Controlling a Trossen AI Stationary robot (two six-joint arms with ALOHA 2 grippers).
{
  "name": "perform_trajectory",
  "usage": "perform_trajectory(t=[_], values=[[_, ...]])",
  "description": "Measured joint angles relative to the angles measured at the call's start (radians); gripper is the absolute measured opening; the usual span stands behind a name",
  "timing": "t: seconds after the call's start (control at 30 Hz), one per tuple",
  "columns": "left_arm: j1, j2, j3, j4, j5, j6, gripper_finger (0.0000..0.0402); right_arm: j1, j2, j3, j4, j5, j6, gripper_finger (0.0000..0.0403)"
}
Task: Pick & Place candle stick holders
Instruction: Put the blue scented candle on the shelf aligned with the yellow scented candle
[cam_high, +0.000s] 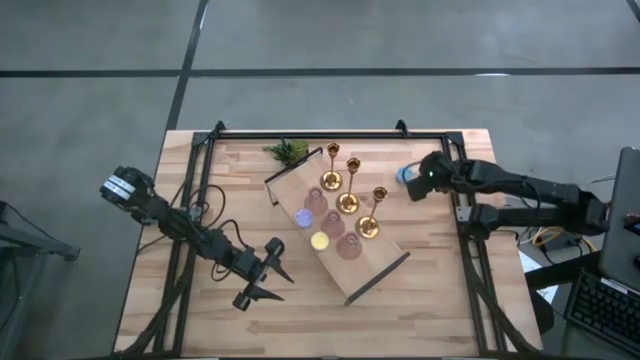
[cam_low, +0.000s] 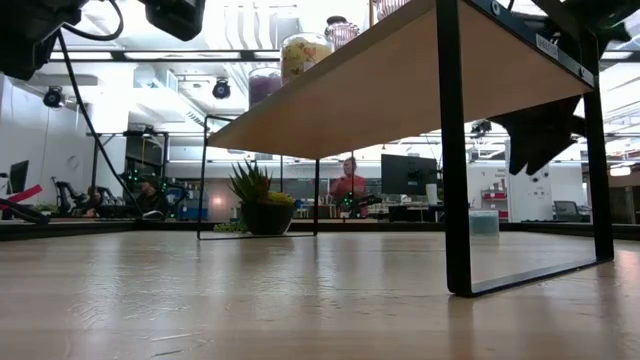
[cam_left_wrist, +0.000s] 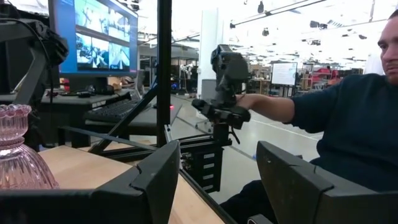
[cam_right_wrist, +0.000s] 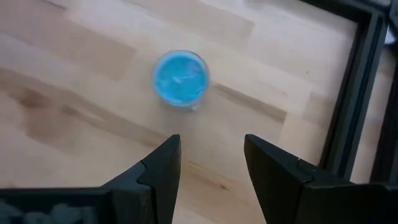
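Overhead view: a wooden table (cam_high: 200, 200) with a black frame fills the centre of the frame; a small raised shelf (cam_high: 375, 255) lies diagonally at mid-frame; on it three gold candlesticks (cam_high: 348, 200) run in a row along its upper-right side, and three pink glass cups (cam_high: 332, 224) run parallel just lower left of them; a purple tealight (cam_high: 302, 219) and a yellow tealight (cam_high: 320, 240) sit on the shelf's left side, beside the cups; a potted green plant stands on the table just above the shelf's upper-left end. The right pincer (cam_high: 412, 180), right of centre, hangs over a blue tealight (cam_right_wrist: 180, 78) that rests on bare wood near the table's right rail, well apart from the shelf; its fingers are spread with nothing between them, the disc lying beyond their tips in the wrist view. The left pincer (cam_high: 262, 275), at lower centre-left, is held well above the table, fingers spread and empty; its wrist view shows one pink cup at the far left edge and a person (cam_left_wrist: 348, 137) in a dark sleeve at right, beyond the table.
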Motion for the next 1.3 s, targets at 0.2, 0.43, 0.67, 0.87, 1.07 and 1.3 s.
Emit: perform_trajectory(t=[0.2, 0.43, 0.67, 0.87, 1.07, 1.3], values=[[0.0, 0.0, 0.0, 0.002, 0.0, 0.0, 0.0218, -0.173, 0.063, 0.0, 0.123, -0.137, -0.093, 0.0165], [0.0, 0.0, 0.0, 0.002, 0.0, -0.01, 0.0218, -0.28, 0.208, 0.01, 0.202, -0.161, -0.162, 0.0152], [0.0, 0.0, 0.0, -0.006, 0.0, -0.01, 0.0218, -0.314, 0.321, 0.01, 0.229, -0.169, -0.197, 0.0132], [0.0, 0.0, 0.0, -0.023, 0.0, -0.013, 0.0218, -0.313, 0.344, 0.01, 0.272, -0.171, -0.203, 0.0121], [0.0, 0.0, 0.0, -0.023, 0.0, -0.013, 0.0218, -0.313, 0.317, 0.01, 0.274, -0.195, -0.206, 0.0125], [0.0, 0.0, 0.0, -0.022, 0.0, -0.013, 0.0218, -0.312, 0.333, 0.009, 0.311, -0.24, -0.193, 0.0129]])
